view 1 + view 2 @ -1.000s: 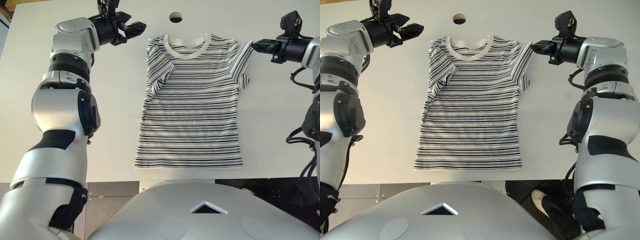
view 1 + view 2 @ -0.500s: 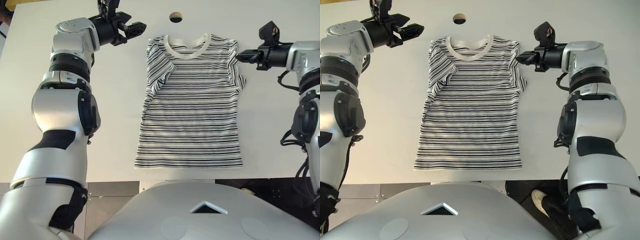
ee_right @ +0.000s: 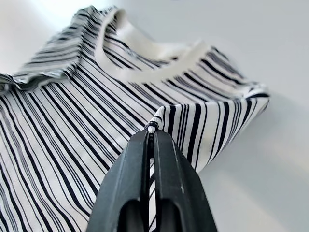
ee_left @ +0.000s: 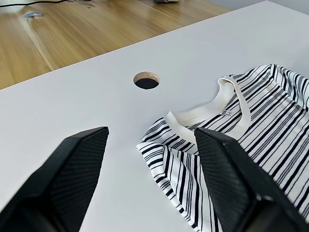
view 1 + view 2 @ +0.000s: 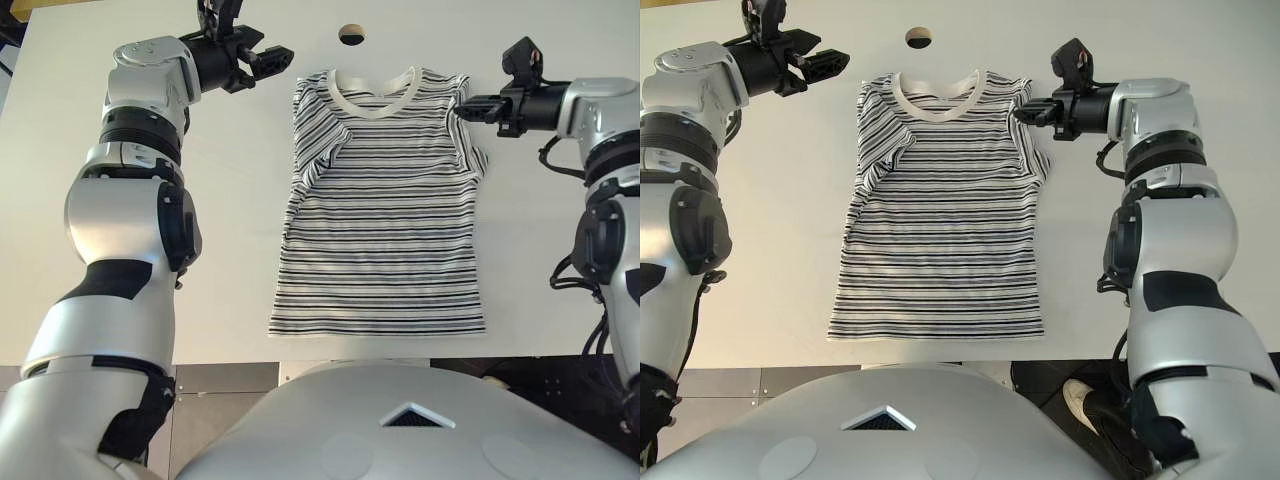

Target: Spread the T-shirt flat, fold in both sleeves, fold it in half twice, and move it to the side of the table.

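Note:
A black-and-white striped T-shirt (image 5: 385, 205) with a white collar lies on the white table (image 5: 240, 220), neck toward the far edge. Its left sleeve (image 5: 318, 140) is folded in over the chest. My right gripper (image 5: 462, 107) is shut on the hem of the right sleeve (image 3: 193, 126) and holds it lifted over the shirt's right shoulder. My left gripper (image 5: 280, 58) stands open above the table, left of the collar (image 4: 212, 108) and clear of the cloth.
A round cable hole (image 5: 351, 34) sits in the table just beyond the collar. Bare table surface lies on both sides of the shirt. A wooden floor (image 4: 72, 29) lies past the far edge.
My right gripper has carried the right sleeve inward, from spread out at the side to over the shirt's shoulder. The left arm has stayed put.

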Action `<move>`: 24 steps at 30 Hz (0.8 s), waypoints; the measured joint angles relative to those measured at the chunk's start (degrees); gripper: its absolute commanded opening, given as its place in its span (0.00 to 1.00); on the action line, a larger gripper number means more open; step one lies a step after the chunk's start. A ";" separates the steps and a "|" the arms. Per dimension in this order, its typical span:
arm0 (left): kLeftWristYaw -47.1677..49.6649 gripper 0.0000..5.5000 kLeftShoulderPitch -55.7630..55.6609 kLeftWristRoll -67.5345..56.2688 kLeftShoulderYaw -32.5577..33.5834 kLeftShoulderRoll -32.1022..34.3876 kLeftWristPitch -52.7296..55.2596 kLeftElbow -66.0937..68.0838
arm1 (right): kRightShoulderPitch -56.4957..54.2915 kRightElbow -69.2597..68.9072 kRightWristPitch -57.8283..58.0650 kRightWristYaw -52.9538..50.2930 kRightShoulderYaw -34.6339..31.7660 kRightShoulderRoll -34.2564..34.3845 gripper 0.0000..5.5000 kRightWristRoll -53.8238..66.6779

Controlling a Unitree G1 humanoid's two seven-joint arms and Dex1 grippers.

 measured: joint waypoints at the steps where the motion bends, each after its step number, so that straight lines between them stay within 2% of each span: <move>1: 0.02 0.61 0.02 0.00 -0.01 0.00 0.00 0.00 | -0.34 -0.23 0.01 0.04 -0.02 0.37 0.02 0.20; 8: 0.05 0.61 0.20 0.00 -0.04 -0.06 0.00 0.00 | -0.41 -0.27 0.02 -0.79 0.06 2.13 0.02 0.22; 21: 0.05 0.61 0.79 -0.01 -0.04 -0.18 0.00 0.00 | 1.89 1.84 -0.14 -8.69 2.47 4.24 0.02 -2.66; 24: 0.05 0.61 0.79 0.00 -0.08 -0.34 0.00 0.00 | 1.89 1.86 -0.14 -8.59 1.90 4.42 0.09 -2.31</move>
